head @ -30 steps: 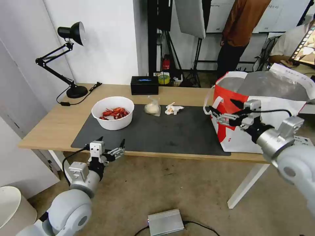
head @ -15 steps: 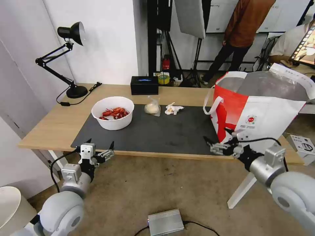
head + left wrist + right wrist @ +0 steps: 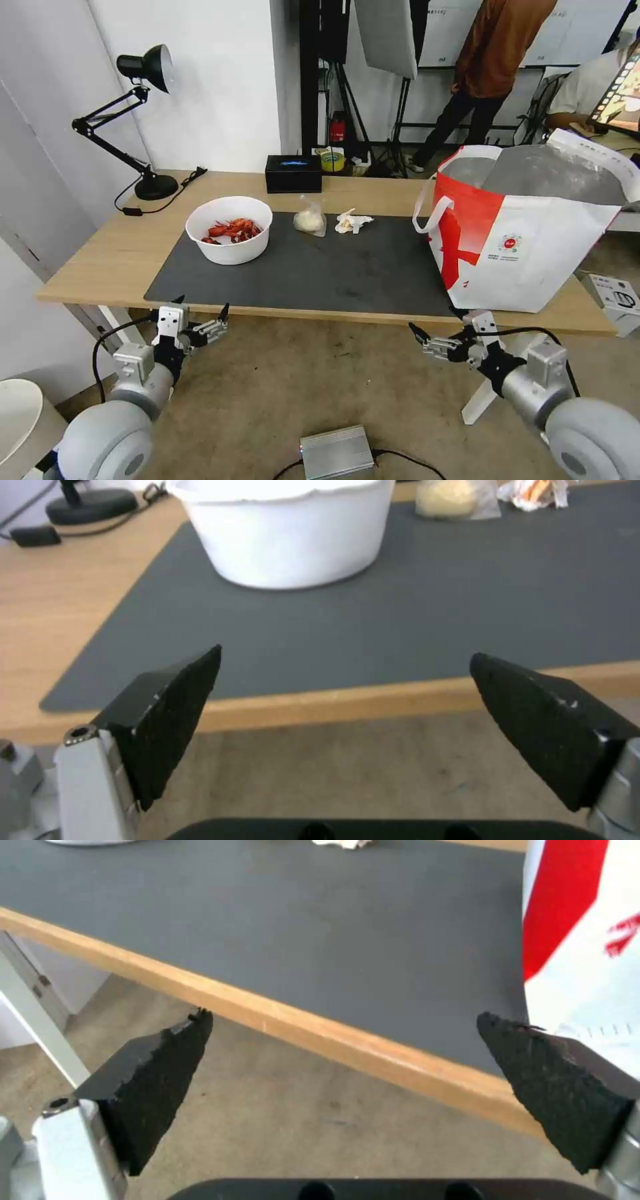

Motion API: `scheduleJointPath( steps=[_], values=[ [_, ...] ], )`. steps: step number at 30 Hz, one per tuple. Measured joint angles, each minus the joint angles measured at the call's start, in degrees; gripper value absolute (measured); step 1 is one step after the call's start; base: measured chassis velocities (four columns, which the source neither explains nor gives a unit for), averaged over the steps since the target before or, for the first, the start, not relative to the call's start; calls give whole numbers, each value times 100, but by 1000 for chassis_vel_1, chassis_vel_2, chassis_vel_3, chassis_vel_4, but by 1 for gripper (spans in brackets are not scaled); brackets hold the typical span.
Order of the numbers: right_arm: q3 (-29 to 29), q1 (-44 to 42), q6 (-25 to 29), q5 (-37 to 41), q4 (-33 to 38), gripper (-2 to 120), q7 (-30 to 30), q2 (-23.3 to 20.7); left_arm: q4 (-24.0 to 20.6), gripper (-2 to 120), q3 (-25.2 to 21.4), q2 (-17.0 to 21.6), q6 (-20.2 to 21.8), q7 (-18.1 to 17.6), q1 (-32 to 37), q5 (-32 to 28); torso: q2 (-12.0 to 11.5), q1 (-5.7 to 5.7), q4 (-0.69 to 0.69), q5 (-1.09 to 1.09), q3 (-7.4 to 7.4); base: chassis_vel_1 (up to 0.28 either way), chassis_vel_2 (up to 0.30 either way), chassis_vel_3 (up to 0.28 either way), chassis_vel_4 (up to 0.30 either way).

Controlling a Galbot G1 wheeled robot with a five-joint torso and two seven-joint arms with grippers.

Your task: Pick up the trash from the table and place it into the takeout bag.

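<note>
On the table (image 3: 100,253), a white bowl (image 3: 229,229) of red crayfish shells stands at the left end of the dark grey mat (image 3: 320,267). A small clear bag (image 3: 309,219) with a whitish lump and a crumpled tissue (image 3: 353,221) lie at the mat's far edge. The takeout bag (image 3: 527,227) stands open at the table's right end. My left gripper (image 3: 202,305) hangs open and empty below the front edge, in line with the bowl (image 3: 287,530). My right gripper (image 3: 435,321) is open and empty under the edge near the takeout bag (image 3: 587,915).
A black desk lamp (image 3: 127,120) stands at the back left, with a black box (image 3: 293,173) and a yellow tape roll (image 3: 333,160) at the back. On the floor are a silver box (image 3: 337,452) and a white carton (image 3: 617,300). A white table leg (image 3: 497,380) is beside my right arm.
Both arms have dropped. The right gripper has moved from in front of the takeout bag to below the table edge. The left gripper has sunk slightly lower and leftward.
</note>
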Motion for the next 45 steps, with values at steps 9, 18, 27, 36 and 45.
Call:
scheduleJointPath(
  steps=[9,18,27,36,45],
  values=[
    [-21,-84,-125,-24,21,100,197,48,-53,100,-112,29,91,111,106,-274,0,1,0,0,0,0,0,0,0],
    [-28,-77,-164,-9,30,100,232,23,-55,100,-116,16,135,114,125,-406,0,1,0,0,0,0,0,0,0],
    [-42,-55,-291,51,31,100,257,-41,-27,100,-161,30,139,158,153,-438,0,1,0,0,0,0,0,0,0],
    [-48,-74,-344,64,83,100,291,-19,11,100,-91,21,137,158,80,-445,0,1,0,1,0,0,0,0,0],
    [-113,62,-368,212,88,100,342,-65,68,100,17,19,122,157,-4,-443,0,1,0,1,0,0,0,0,0]
  ],
)
